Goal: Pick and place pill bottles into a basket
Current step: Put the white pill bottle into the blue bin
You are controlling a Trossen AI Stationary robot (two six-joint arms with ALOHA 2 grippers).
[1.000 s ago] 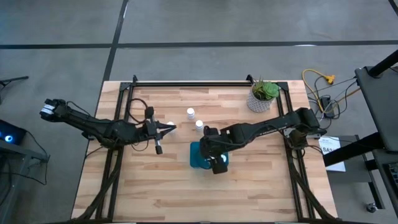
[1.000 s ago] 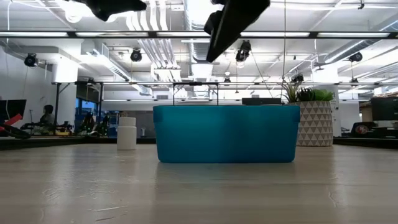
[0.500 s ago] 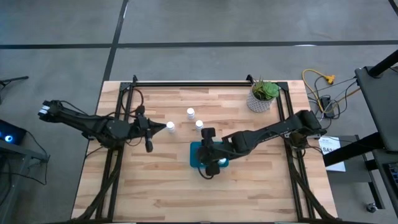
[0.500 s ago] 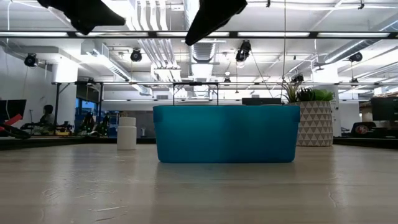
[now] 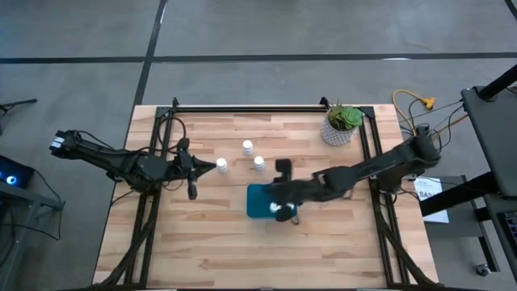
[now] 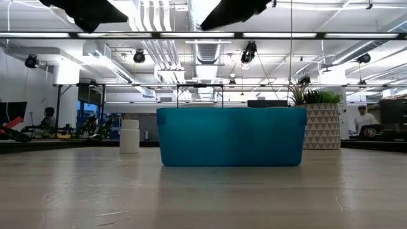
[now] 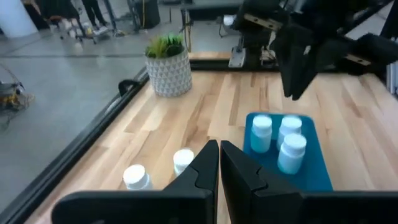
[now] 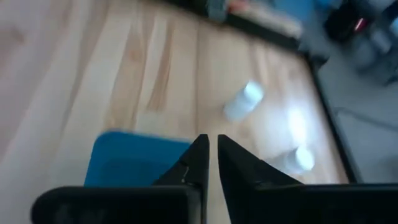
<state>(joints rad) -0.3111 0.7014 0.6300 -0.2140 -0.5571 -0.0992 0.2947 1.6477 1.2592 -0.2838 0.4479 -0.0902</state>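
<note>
Pale butcher-block wood forms the table [image 5: 210, 242], framed by black rails and set on a grey concrete floor marked with dark lines. No writing can be read on any bottle or on the basket. In the low view an open workshop is seen behind the table, with white ceiling ducts, strip lights and a person [image 6: 364, 121] far off at the right.

The teal-blue basket [image 5: 257, 202] is placed near the table's middle, its long axis running from left to right. 3 pill bottles [image 7: 277, 140] are stood upright in it, caps up. 3 more bottles [image 5: 241, 157] are stood upright on the wood just beyond the basket's far left corner. A white patterned plant pot [image 5: 338, 129] is set at the far right.

The right gripper [image 5: 283, 171] is held above the basket's far edge, its fingers drawn almost together with nothing between them. The left gripper [image 5: 191, 190] is held left of the basket, fully closed and empty.
</note>
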